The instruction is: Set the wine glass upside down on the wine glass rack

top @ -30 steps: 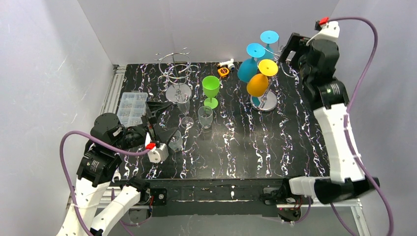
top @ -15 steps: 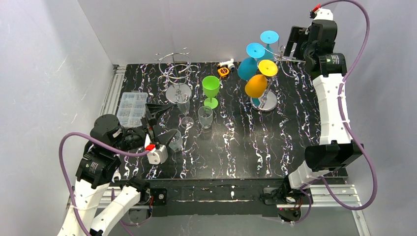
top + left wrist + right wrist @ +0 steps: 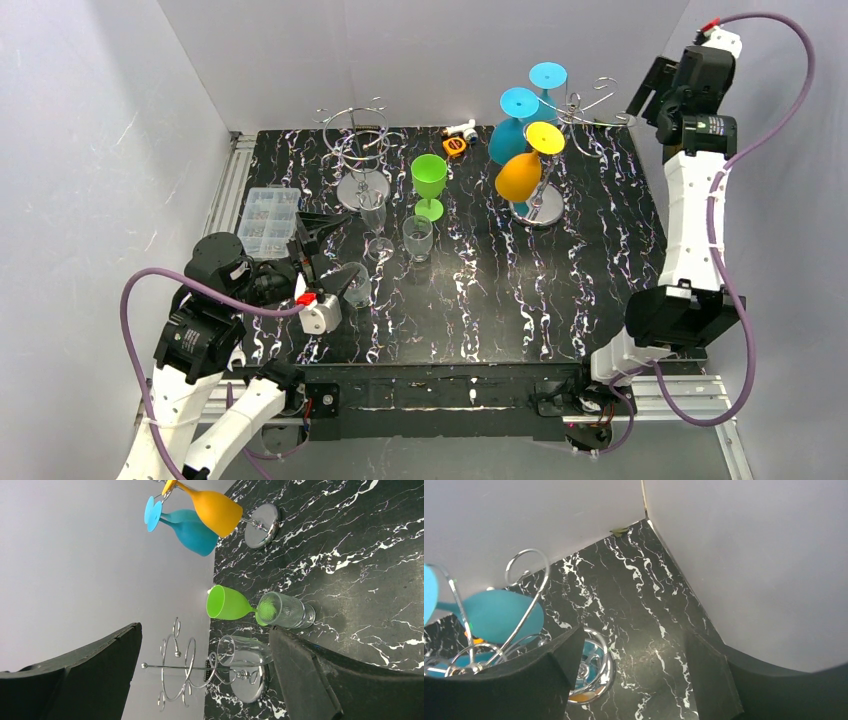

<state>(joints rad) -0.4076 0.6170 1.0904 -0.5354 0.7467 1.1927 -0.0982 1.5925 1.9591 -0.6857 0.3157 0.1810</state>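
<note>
The black, white-veined marbled counter [image 3: 560,300] is walled in grey on the far side and on both flanks, and only its near edge is open. The left gripper [image 3: 354,240] is held high near the left edge with its fingers spread wide and nothing between them. It points at the clear stemmed wine glass [image 3: 242,651], which stands upright and apart from the fingertips, just in front of the round base of the unloaded chrome wire rack [image 3: 362,188].

To the right of that glass stand a short ribbed clear tumbler [image 3: 417,238] and an upright green plastic goblet [image 3: 429,178], close together. What looks like another clear glass [image 3: 355,287] is below the near finger. A clear plastic compartment box [image 3: 266,220] lies at the left edge.

The right gripper [image 3: 636,640] hangs high over the far right corner where the two walls meet. Its fingers are parted and hold nothing. It is beside the second chrome rack [image 3: 541,206], which carries upside-down teal glasses [image 3: 506,140] and an orange one [image 3: 520,175]. The middle and near-right of the counter show only open surface.
</note>
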